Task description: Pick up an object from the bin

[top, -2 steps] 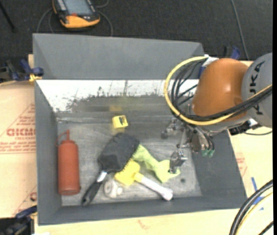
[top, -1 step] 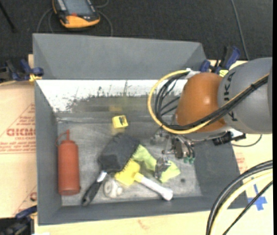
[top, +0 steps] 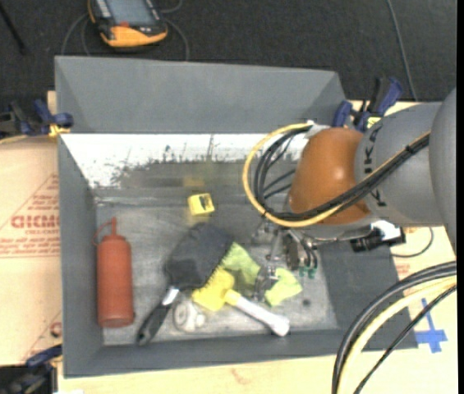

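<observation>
Several things lie in a heap (top: 215,281) near-right in the bin (top: 76,245), the gripper (top: 276,269) low over its yellow-green piece (top: 285,290), seemingly to take it; clenched or released, I cannot tell

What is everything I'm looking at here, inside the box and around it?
bin: one, grey metal, centre
bottle: one, red, lying along the bin's left side
block: one, small, yellow, near the back wall
brush: one, black, middle
soft pieces: count unclear, yellow-green, right of the brush
mallet: one, yellow head, white handle, front
handheld device: one, orange and black, on the floor behind the bin
robot arm: one, grey with orange cover, from the right
jaws: low over the soft pieces
</observation>
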{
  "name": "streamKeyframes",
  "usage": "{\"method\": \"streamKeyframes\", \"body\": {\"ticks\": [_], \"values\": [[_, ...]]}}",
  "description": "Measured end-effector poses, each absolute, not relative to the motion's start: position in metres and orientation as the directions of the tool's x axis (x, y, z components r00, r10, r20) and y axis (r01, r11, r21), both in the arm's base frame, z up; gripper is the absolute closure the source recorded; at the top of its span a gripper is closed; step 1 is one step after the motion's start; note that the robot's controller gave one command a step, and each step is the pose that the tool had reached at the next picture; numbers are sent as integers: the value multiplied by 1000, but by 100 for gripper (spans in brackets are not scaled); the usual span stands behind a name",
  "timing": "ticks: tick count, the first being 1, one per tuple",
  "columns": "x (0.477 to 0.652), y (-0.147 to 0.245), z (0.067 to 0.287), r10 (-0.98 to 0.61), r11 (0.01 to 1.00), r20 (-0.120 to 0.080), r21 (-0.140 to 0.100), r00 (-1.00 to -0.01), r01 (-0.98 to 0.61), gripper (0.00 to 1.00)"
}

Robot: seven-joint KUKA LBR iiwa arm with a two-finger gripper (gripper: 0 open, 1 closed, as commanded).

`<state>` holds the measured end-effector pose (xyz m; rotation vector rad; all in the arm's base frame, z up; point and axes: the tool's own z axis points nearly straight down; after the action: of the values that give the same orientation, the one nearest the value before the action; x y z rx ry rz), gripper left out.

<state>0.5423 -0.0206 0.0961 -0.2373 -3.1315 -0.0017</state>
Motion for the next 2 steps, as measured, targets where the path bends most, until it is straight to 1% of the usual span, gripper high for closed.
{"method": "streamKeyframes", "body": {"ticks": [1, 2], "values": [[554, -35, 132, 184, 983, -8, 1, -983, 184, 0], [554, -33, 83, 261, 965, -5, 2, -965, 261, 0]]}}
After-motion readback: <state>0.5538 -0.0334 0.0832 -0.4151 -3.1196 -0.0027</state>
